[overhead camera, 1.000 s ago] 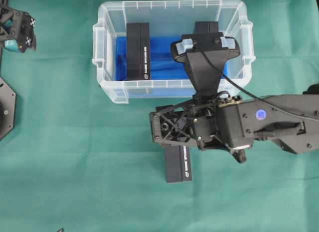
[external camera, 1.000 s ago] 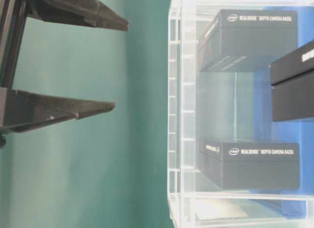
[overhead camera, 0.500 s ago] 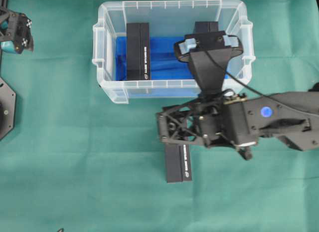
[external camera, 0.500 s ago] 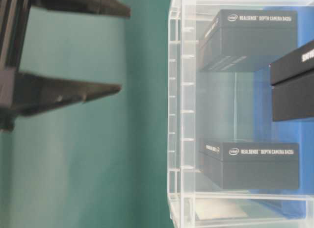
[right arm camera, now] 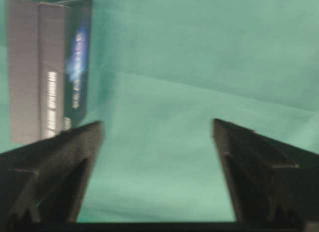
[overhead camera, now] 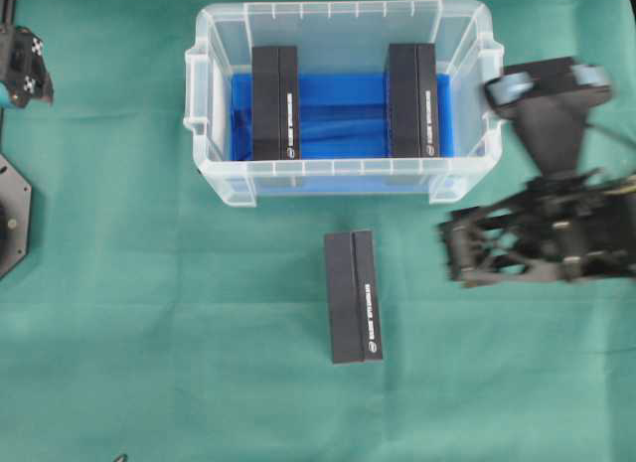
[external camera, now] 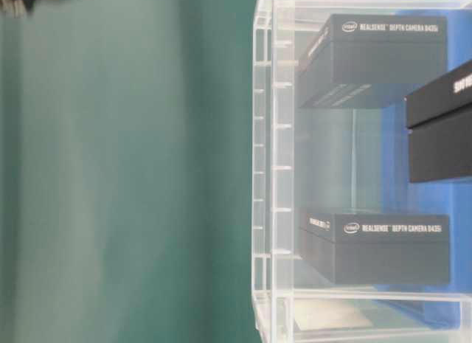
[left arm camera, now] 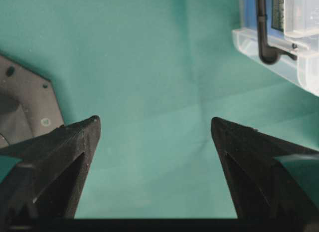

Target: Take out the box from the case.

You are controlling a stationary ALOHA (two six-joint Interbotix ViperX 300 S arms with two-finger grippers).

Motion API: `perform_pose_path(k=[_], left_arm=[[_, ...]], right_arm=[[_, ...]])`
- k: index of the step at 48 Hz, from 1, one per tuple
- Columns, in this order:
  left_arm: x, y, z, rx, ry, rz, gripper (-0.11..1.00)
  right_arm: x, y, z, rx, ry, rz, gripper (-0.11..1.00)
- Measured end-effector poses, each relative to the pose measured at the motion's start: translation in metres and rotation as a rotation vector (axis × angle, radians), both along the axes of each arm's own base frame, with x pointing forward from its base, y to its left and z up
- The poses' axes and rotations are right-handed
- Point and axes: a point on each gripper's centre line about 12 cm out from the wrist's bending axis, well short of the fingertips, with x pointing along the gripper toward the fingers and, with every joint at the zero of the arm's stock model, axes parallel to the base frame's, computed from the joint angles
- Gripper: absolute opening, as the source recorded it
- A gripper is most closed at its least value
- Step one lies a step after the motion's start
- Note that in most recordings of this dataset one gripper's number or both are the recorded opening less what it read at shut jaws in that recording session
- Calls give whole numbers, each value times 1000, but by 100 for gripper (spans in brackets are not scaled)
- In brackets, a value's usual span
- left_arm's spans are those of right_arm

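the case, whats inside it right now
Inside the case two black boxes stand on the blue lining, one at each end. Whatever lies beneath the boxes is covered.

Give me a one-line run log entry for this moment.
boxes in case: two | box on cloth: one | left gripper: open, empty | right gripper: open, empty

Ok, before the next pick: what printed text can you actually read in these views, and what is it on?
"REALSENSE DEPTH CAMERA D435i", beside an oval logo too small to read: upper box in the case, table-level view.
"REALSENSE DEPTH CAMERA D435i": lower box in the case.
Third box at the right edge: lettering cut off.
Box on the cloth: white side print, too small; blurred in the right wrist view.
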Motion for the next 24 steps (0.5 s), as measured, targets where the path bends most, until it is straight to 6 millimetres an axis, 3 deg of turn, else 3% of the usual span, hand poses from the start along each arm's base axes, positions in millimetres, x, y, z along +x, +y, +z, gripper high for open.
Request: perform_pose_path(k=[11, 24], left_arm=[[0, 0, 0, 1, -3, 3, 92], [1, 0, 0, 1, -3, 1, 92]], right_arm=[[-51, -4, -1, 13, -9, -3, 90], [-65, -7, 1, 16, -23, 10, 90]])
